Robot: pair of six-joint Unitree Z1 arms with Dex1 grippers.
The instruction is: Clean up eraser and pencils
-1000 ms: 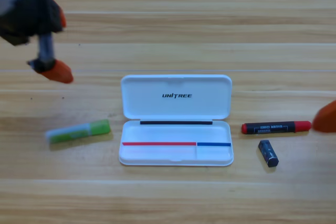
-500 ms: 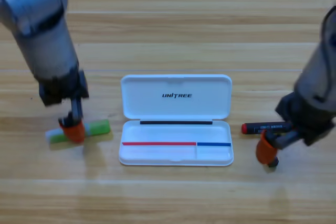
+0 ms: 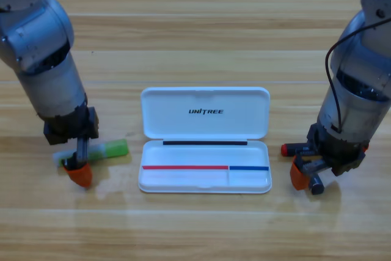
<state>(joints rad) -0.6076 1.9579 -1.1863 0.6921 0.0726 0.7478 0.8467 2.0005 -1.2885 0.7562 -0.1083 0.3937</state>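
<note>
Nearest, a small dark navy eraser block [image 3: 316,184] lies on the pale wooden plank table [image 3: 195,230], right of the case's tray; only its lower end shows. The right gripper [image 3: 303,174] points down at it, one orange jaw just beside its left side and the other jaw hidden, so whether it grips cannot be told. The grey right arm drops in steeply from the upper right corner.

On the left, the left gripper [image 3: 78,172] points down over the pale end of the translucent stick with a light green cap [image 3: 98,152]. One orange jaw tip shows on the near side of the stick; grip cannot be told. The stick lies flat, slightly tilted, cap toward the case and just apart from it. The grey left arm comes in from the upper left.

Between them sits the open white plastic pencil case [image 3: 205,140], lid laid back and printed "UNITREE" in black.

The black stick with red ends [image 3: 297,148] lies right of the case, its right part hidden under the right arm; its print is unreadable.
</note>
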